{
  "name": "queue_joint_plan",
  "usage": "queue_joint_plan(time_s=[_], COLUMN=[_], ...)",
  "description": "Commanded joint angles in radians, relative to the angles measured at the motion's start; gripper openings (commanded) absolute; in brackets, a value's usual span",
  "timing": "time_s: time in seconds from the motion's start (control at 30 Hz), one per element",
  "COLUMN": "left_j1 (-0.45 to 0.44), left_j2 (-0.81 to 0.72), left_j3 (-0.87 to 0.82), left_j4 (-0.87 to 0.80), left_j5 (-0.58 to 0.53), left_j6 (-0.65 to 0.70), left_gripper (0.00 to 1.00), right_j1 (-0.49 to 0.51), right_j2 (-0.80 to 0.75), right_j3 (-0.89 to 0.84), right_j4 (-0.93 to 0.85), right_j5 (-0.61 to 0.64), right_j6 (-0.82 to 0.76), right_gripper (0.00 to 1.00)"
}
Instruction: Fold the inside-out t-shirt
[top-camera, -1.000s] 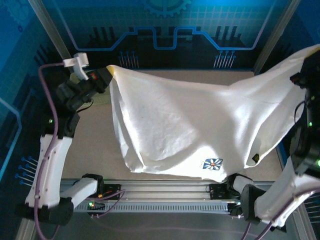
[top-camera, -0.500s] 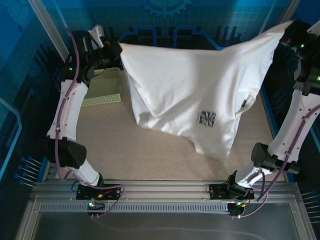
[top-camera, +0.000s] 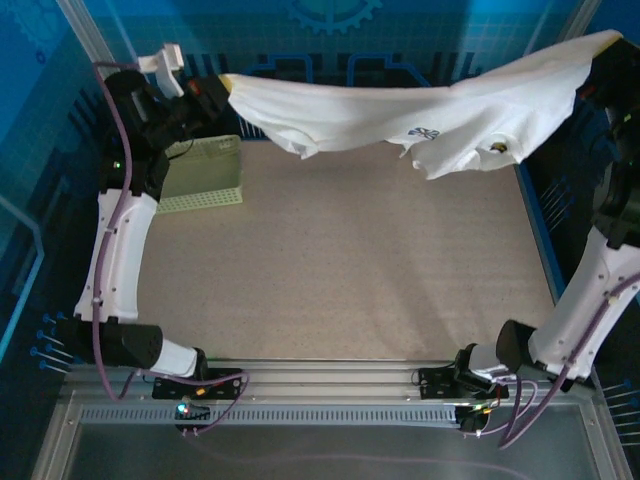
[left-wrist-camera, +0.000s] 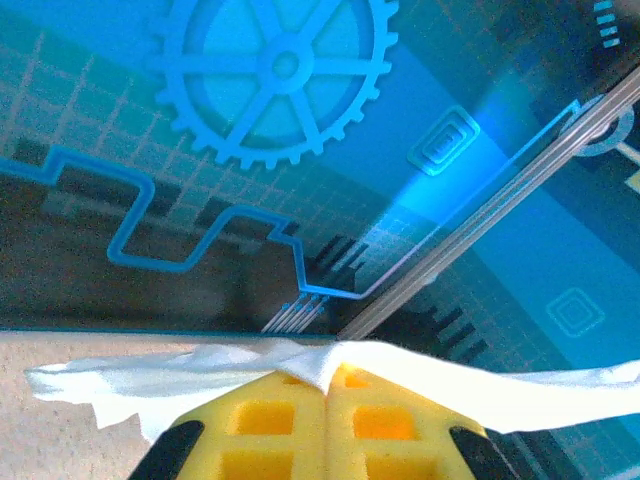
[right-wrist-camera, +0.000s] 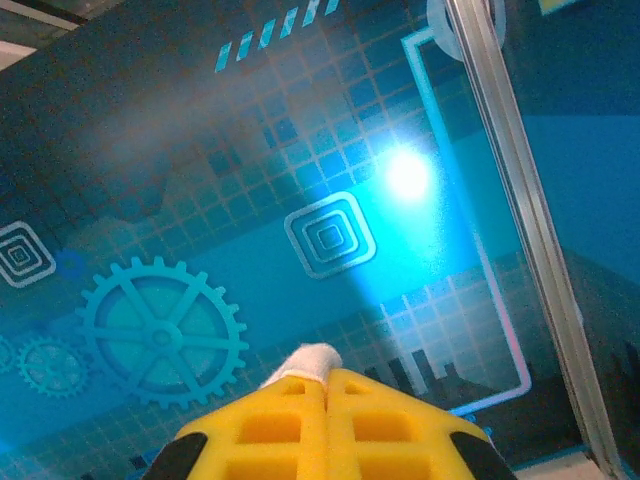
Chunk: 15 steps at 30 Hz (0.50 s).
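Now, starting at your left: the pale lattice basket (top-camera: 200, 178) sits at the far-left corner of the worktop (top-camera: 350, 270), and the left arm rises beside it, its wrist above the basket's far side. Your left gripper (left-wrist-camera: 327, 382) has its yellow jaws pressed together on a fold of the t-shirt (top-camera: 370, 105) — in the left wrist view the white cloth spills out to both sides of the pinch. From there the t-shirt hangs in the air as a stretched band along the far edge of the worktop, lifted off the surface and drooping lowest right of centre. On that drooping part you can see the small blue-and-dark graphic (top-camera: 425, 133), and a little to its right a small dark label mark (top-camera: 497, 148). The cloth then climbs toward the far-right corner, where its corner is held in the tips of the right gripper. Your right gripper (right-wrist-camera: 326, 376) is likewise clamped on the t-shirt — the right wrist view shows a small tuft of white cloth poking out between the closed yellow tips.
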Motion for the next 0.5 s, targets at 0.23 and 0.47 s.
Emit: queue_joint_plan(time_s=[0.23, 0.47], left_j1=[0.013, 0.014], left_j2=[-0.304, -0.328], left_j3=[-0.217, -0.281], left_j4=[0.179, 0.169], left_j5=[0.009, -0.042], left_j6=[-0.053, -0.041], left_gripper=[0.00, 0.00], right_j1=[-0.018, -0.017], right_j2=[-0.142, -0.086], right_j3=[0.100, 0.129], right_j4=[0.018, 0.045], right_j5=[0.147, 0.107], right_j6=[-0.089, -0.066], right_gripper=[0.00, 0.00])
